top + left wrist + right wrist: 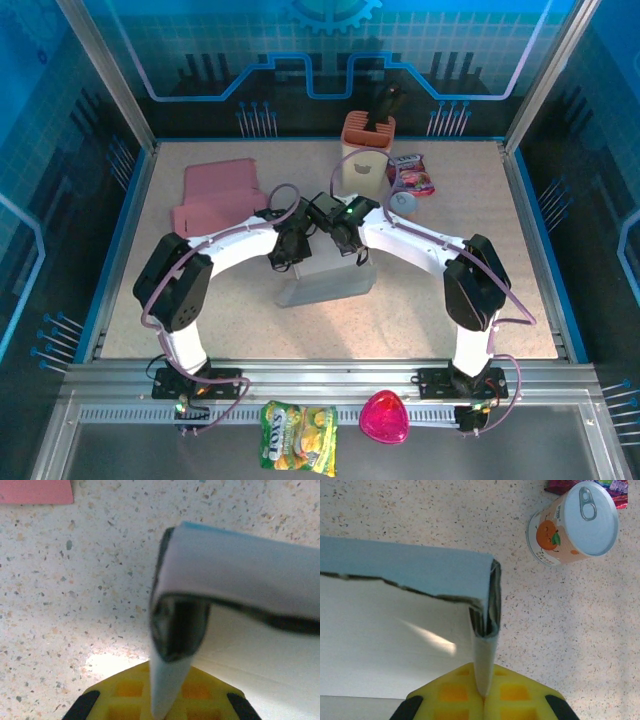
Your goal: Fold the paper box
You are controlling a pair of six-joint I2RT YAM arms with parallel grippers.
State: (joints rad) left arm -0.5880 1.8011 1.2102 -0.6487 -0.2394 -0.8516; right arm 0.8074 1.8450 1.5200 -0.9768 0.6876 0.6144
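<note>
Paper box (380, 645) clamped in right tool (484, 692); can (572, 522) near.

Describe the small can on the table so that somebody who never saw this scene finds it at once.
On the speckled table, look toward the far side, just nearer than the red snack packet. There stands the can, to the right of the grey paper box. Its silver pull-tab lid and the cartoon orange on its pale label set it apart from its neighbours.

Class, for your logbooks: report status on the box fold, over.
Left gripper shut on box edge. Right gripper shut on opposite edge. Can nearby, not touching.
</note>
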